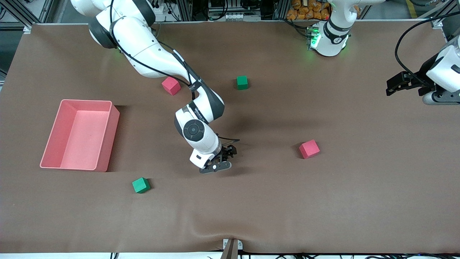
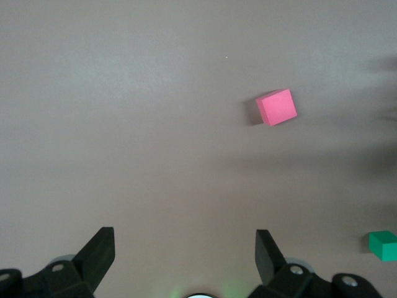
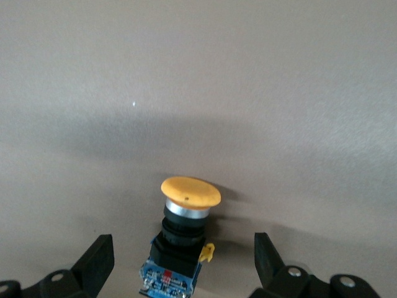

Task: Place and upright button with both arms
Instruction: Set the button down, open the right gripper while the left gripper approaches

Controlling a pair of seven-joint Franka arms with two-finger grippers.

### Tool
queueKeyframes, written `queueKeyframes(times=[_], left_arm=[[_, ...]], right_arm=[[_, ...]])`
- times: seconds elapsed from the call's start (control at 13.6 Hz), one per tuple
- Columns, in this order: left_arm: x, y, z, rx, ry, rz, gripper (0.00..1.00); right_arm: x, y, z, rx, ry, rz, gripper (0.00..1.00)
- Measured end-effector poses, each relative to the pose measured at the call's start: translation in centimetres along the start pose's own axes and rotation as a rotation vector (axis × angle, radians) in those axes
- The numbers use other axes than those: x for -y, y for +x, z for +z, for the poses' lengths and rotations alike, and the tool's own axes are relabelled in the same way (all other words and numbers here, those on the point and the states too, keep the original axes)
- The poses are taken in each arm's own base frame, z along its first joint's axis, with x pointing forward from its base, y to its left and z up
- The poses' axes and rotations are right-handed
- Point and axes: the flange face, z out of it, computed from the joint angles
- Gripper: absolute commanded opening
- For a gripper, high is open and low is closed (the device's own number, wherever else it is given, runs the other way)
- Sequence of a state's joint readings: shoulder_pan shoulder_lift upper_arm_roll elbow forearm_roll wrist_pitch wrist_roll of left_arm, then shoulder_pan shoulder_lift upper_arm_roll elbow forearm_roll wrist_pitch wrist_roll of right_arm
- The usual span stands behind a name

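- The button point(image 3: 186, 239) lies on its side on the bench point(image 1: 323, 201), with an orange cap, a silver ring next to the cap, a black body and a small blue base with a yellow tab at its side. It sits between the right gripper's fingers point(image 3: 96, 261), which are spread wide and touch nothing.
- The right gripper point(image 1: 220, 158) is low over the middle of the bench; in the front view the wrist and fingers hide the button.
- A red cube point(image 1: 309, 149) lies toward the left arm's end from that gripper, well apart. A green cube point(image 1: 141, 185) lies nearer the front camera, toward the right arm's end.
- A pink bin point(image 1: 54, 144) sits toward the right arm's end of the bench.
- A second red cube point(image 1: 171, 85) and a second green cube point(image 1: 242, 82) lie farther from the front camera.
- The left gripper point(image 2: 186, 261) waits raised at the left arm's end of the bench, fingers apart and holding nothing; its wrist view shows a red cube point(image 2: 276, 107) and a green cube point(image 2: 383, 244).
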State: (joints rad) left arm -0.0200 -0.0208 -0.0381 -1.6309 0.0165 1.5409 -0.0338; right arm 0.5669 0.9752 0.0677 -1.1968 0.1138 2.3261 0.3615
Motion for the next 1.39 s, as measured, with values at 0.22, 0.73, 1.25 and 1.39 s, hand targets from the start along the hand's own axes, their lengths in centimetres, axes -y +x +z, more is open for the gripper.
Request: queueKeyframes(times=[0.22,0.73,1.25,1.39], left_arm=[[-1.0,0.2,0.0,-0.003,-0.013,0.009,1.0],[-6.6,4.2,1.7,-0.005,-0.108,-0.009,1.0],[-17.5,7.2,5.9,-0.072,-0.13,-0.007,1.0],[-20.9,7.7,8.1,-0.073,-0.135,-0.019,1.0]], right_arm=[[-0.8,1.5,-2.7,-0.03,-0.001,0.015,1.0],[-10.9,4.8,-13.8,0.076,-0.058,0.154,1.0],[-28.7,4.0,-23.4,0.158,-0.07,0.116,1.0],[-31.0,2.1,-26.6,0.153,-0.085,0.129,1.0]])
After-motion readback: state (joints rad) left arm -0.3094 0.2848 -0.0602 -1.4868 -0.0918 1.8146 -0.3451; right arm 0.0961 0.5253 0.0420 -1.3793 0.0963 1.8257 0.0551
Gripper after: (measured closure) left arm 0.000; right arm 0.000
